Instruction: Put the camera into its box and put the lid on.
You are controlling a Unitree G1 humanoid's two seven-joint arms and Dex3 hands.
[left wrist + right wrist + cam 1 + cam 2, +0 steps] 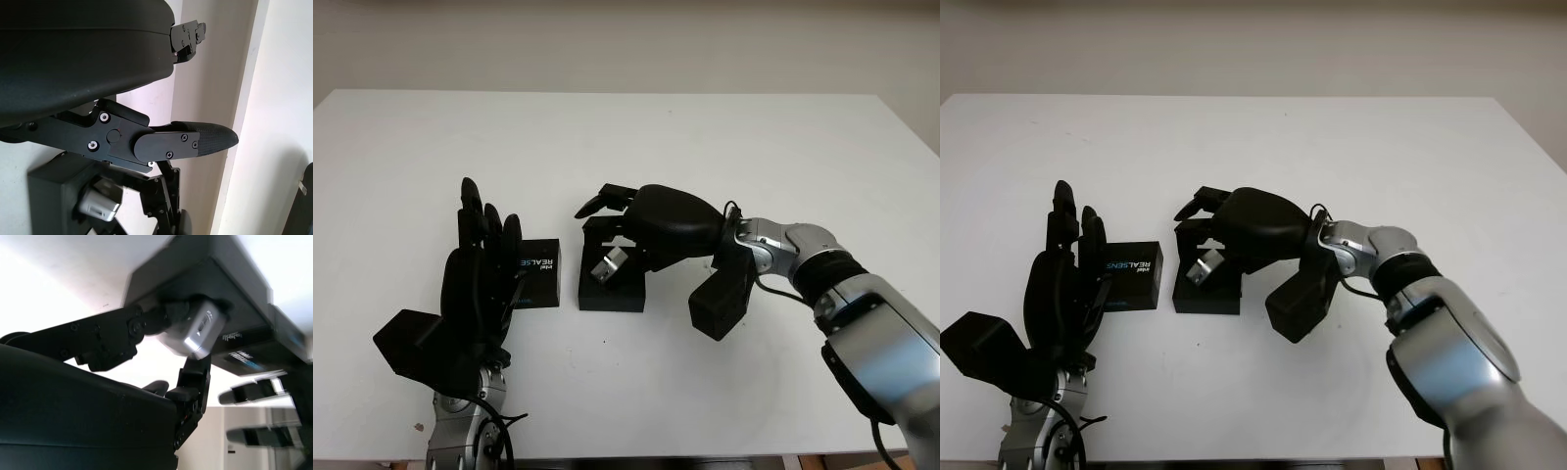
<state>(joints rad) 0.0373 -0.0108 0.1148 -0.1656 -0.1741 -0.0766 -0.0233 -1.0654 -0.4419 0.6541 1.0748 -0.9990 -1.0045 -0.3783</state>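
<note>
While the left hand (480, 284) hangs open, right hand (651, 225) fingers (193, 377) let go of the camera (608, 265) in its box (612, 290)

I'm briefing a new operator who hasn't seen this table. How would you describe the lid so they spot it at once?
On the white table, look to the front, where two black box parts lie side by side. The lid is the one by the open left hand, away from the right hand letting go of the silver camera in the box. It alone carries printed lettering on top.
</note>
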